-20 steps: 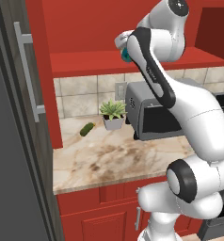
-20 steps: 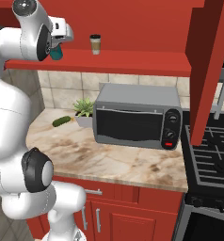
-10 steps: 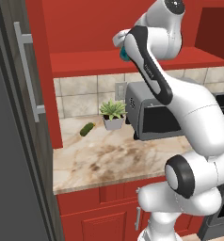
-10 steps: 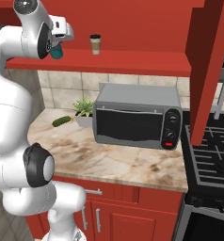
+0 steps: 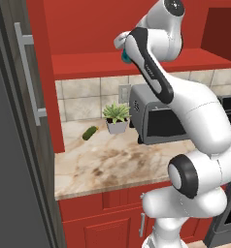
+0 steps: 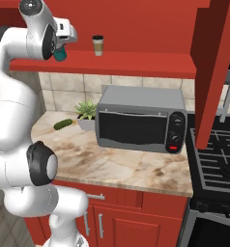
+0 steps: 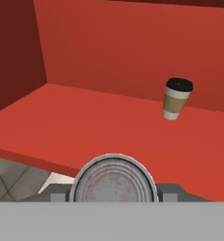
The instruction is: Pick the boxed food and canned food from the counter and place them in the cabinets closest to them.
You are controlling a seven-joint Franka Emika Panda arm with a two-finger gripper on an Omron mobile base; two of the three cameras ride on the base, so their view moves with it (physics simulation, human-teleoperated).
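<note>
Jaws (image 6: 60, 52): clenched on the can, raised level with the front edge of the shelf.
Can (image 7: 113, 179): teal with silvery top, held just in front of the shelf's (image 6: 136, 65) front edge, well left of the paper cup.
Paper cup (image 6: 97, 45): upright on the shelf, further back than the can.
Toaster oven (image 6: 141, 118): on the table (image 6: 136, 166), below the shelf.
Potted plant (image 5: 116, 117): on the table, touching or just left of the toaster oven.
Green vegetable (image 5: 90, 132): lying on the table, left of the potted plant.
</note>
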